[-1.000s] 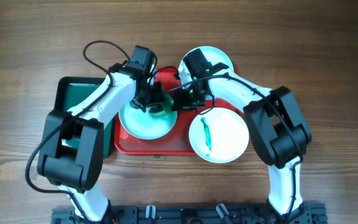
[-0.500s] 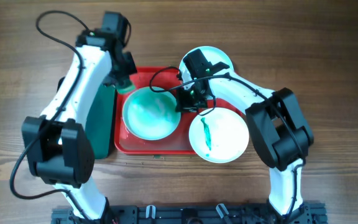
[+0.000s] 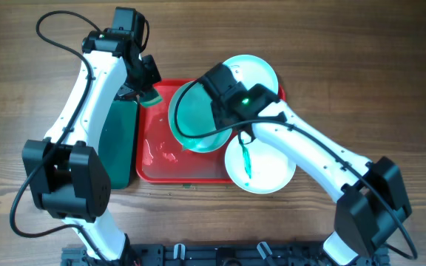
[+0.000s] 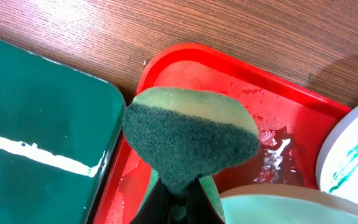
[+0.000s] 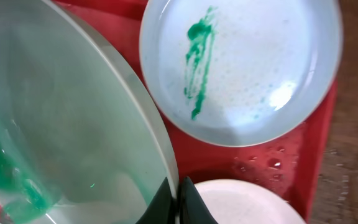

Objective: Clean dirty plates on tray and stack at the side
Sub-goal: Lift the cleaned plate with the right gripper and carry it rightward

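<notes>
My right claw pinches the rim of a tilted plate above the tray; my left claw clamps a sponge over its corner.

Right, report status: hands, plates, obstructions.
Left hand shut on sponge, over tray corner. Right hand shut on smeared plate, tilted above tray. Streaked plate partly under it.

- tilted plate pinched at its rim by the right gripper, above the red tray
- green sponge in the left gripper — over the tray's corner
- streaked plate overlapping the tray's edge
</notes>
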Tool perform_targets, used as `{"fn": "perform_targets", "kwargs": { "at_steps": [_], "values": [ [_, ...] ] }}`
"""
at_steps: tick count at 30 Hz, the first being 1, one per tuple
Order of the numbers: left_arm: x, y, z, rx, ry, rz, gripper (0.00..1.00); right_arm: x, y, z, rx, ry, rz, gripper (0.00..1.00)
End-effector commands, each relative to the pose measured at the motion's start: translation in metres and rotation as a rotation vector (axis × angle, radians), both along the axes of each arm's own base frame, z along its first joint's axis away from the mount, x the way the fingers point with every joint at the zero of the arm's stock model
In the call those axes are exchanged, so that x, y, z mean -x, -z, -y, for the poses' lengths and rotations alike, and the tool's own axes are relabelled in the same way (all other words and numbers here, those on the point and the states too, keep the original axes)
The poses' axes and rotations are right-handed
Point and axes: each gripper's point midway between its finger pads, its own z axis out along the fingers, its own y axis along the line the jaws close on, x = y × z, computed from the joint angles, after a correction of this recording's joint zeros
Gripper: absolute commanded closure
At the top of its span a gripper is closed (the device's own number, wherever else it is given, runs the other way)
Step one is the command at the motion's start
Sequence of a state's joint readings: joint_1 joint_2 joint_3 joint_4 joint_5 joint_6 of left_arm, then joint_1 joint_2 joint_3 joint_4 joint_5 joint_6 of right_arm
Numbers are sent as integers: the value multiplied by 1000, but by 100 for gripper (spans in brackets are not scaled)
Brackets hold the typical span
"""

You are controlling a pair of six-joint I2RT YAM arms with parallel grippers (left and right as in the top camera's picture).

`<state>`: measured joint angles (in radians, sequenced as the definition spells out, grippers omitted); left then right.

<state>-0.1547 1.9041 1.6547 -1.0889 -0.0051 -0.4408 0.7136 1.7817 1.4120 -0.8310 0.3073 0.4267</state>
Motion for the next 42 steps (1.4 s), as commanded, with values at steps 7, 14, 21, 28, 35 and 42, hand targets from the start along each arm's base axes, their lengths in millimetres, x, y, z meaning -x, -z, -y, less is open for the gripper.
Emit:
{"fn": "perform_targets", "kwargs": {
  "at_steps": [7, 14, 21, 28, 35, 42],
  "values": [
    [-3, -2, 0, 16, -11, 6, 96, -8, -42, 17, 253, 62, 282, 96],
    [-3, -2, 0, 15, -11, 5, 96, 2, -86, 11, 457, 72, 540, 96],
    [-3, -2, 0, 15, -11, 5, 96, 25, -130, -6, 589, 72, 777, 96],
    [-3, -2, 0, 15, -11, 6, 96, 35, -138, -15, 605, 57, 826, 96],
    [-3, -2, 0, 15, -11, 6, 96, 35, -138, -15, 632, 36, 817, 96],
    [-3, -2, 0, 15, -11, 5, 96, 35, -125, -20, 614, -20, 752, 96]
  ]
}}
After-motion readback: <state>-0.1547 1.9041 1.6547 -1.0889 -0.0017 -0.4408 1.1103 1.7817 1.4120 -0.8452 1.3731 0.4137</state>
